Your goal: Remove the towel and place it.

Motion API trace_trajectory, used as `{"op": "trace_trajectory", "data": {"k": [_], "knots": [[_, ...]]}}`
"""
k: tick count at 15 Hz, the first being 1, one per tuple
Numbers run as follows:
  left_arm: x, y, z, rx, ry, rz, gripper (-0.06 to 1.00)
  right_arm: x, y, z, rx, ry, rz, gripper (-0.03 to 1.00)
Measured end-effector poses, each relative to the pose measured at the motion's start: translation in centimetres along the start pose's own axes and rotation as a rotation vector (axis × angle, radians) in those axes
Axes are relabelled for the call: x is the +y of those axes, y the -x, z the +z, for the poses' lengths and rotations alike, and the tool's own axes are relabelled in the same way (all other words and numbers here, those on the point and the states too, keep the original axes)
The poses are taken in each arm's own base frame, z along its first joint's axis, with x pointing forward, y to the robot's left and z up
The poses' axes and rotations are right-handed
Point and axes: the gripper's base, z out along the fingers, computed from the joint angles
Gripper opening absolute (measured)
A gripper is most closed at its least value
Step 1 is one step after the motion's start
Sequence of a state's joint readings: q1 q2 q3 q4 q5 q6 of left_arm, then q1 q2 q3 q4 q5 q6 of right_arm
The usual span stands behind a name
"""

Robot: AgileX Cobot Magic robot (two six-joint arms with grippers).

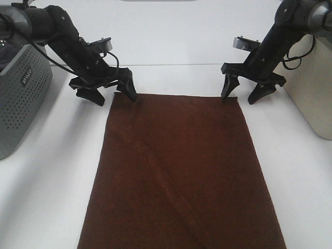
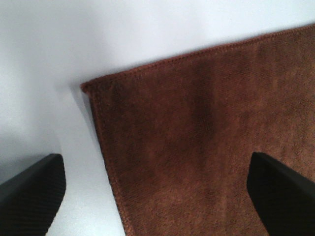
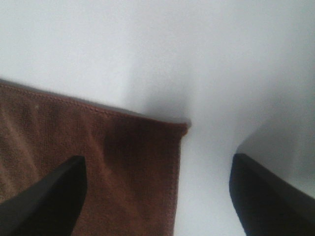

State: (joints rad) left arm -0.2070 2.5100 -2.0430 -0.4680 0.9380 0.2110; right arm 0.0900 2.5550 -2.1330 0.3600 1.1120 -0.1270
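The towel point(image 1: 176, 171), a dark reddish-brown cloth with stitched hems, lies spread flat on the white table and runs off the near edge of the exterior view. My left gripper point(image 1: 115, 98) is open at its far left corner, one finger on the cloth side and one over bare table. My right gripper point(image 1: 238, 98) is open and straddles the far right corner. In the left wrist view the towel point(image 2: 206, 147) corner lies between the spread fingers point(image 2: 29, 196), and the right wrist view shows the towel point(image 3: 98, 162) corner between the fingers point(image 3: 270, 196). Neither gripper holds anything.
A grey perforated basket point(image 1: 21, 93) stands at the left edge, close to the left arm. A beige box point(image 1: 311, 88) stands at the right edge behind the right arm. White table point(image 1: 171, 41) stretches beyond the towel's far hem.
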Motion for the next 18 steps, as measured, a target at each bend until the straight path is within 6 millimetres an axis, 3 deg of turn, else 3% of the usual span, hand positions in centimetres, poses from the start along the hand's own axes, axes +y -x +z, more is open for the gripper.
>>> {"op": "trace_trajectory", "data": {"k": [3,6,9,12,18], "knots": [[0.1,-0.1,0.3,0.005,-0.002,-0.005,0.75,0.0,0.1,0.5,0.004,0.021,0.012,0.68],[-0.1,-0.3,1.2,0.015,-0.031,-0.028,0.54,0.0,0.0,0.9,0.01,0.026,0.015,0.46],[-1.2,-0.5,2.1,0.015,-0.046,-0.019,0.41,0.9,0.0,1.4,0.007,0.014,-0.011,0.28],[-1.8,-0.5,2.7,0.01,-0.038,0.008,0.03,1.8,-0.1,1.9,0.008,-0.012,-0.049,0.01],[-2.0,0.8,1.8,-0.019,-0.008,0.082,0.0,1.8,0.6,1.2,-0.033,-0.046,-0.077,0.01]]}}
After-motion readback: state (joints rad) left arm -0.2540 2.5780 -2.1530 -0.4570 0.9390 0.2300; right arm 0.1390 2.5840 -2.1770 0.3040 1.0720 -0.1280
